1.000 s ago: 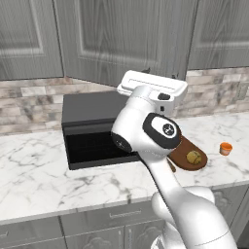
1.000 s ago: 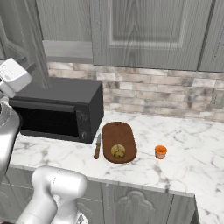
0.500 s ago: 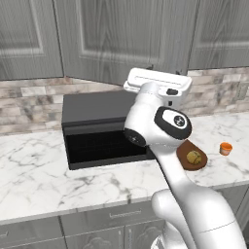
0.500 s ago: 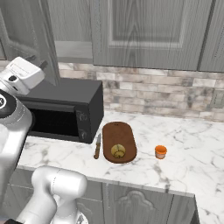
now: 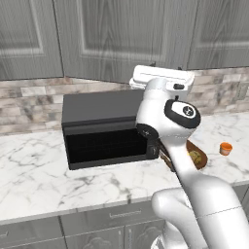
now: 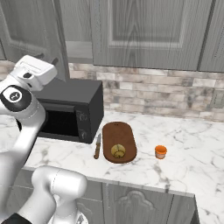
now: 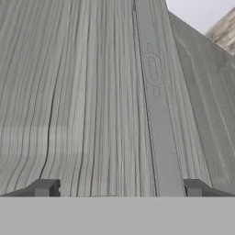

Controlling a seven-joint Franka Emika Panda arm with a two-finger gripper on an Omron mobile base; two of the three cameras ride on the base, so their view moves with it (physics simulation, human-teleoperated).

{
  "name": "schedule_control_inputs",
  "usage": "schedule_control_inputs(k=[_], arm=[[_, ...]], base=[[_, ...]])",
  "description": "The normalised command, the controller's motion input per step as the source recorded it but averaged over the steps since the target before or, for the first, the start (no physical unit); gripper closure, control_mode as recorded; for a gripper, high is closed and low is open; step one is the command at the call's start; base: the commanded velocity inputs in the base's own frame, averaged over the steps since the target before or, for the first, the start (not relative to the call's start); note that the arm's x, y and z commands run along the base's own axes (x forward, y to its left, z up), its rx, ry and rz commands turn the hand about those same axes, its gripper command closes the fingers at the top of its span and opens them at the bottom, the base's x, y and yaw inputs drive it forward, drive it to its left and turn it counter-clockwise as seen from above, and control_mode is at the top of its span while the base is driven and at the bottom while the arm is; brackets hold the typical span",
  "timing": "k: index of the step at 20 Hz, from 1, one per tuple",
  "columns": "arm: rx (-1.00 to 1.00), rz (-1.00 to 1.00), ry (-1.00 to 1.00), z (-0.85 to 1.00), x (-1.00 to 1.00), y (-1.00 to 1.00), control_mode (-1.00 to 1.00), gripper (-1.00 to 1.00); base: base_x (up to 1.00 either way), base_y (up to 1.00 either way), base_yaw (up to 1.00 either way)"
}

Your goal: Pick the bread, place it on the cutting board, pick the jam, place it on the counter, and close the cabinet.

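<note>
Right base view: cabinet (image 6: 52,39) door ajar, grey shelf behind it, above the microwave (image 6: 65,114). Bread (image 6: 117,151) sits on the cutting board (image 6: 118,140), knife (image 6: 97,146) beside it, jam (image 6: 160,152) on the counter (image 6: 192,153) nearby. Hand view, close up: gripper (image 7: 118,189) spread wide, holding nothing — tips against wood-grain door panel; contact unclear.

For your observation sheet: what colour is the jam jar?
Orange jam jar, clearest in the right base view.

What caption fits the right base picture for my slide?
Bread on the cutting board, jam on the counter, cabinet door ajar.
</note>
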Motion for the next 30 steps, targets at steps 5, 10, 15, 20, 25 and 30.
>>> schedule_control_inputs(k=[5,10,15,20,25,30], arm=[[0.00,0.00,0.00,0.00,0.44,-0.17,-1.00,-1.00],[0.00,0.00,0.00,0.00,0.41,-0.20,-1.00,-1.00],[0.00,0.01,0.00,0.00,0.43,-0.21,-1.00,-1.00],[0.00,0.02,0.00,0.00,0.47,-0.20,-1.00,-1.00],[0.00,0.04,0.00,0.00,0.47,-0.21,-1.00,-1.00],[0.00,0.04,0.00,0.00,0.50,-0.19,-1.00,-1.00]], base=[[0.00,0.00,0.00],[0.00,0.00,0.00],[0.00,0.00,0.00],[0.00,0.00,0.00],[0.00,0.00,0.00],[0.00,0.00,0.00]])
